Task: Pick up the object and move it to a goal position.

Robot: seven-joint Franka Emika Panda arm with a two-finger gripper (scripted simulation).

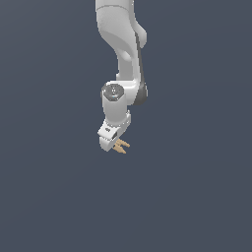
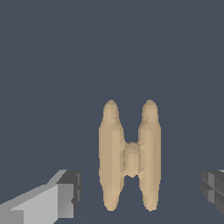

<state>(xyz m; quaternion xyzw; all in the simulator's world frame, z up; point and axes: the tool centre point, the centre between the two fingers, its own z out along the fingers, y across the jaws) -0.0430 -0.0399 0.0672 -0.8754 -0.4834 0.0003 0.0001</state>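
From the wrist view, the tool (image 2: 140, 192) stands open, its 2 fingertips (image 2: 65, 194) wide apart and clear of the object (image 2: 130, 155), which lies between them, its 2 rods running across the closing line. Contact with the surface is hard to judge. No goal marker shows.

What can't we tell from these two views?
- Contact: in the wrist view, the claw fingers stand apart from the tan wooden two-rod piece; a grip is not confirmed.
- Exterior view: the piece is too small, half hidden by the white claw body.
- Goal position: no marker in either view.
- Arm base: cut off by the exterior view's top edge.
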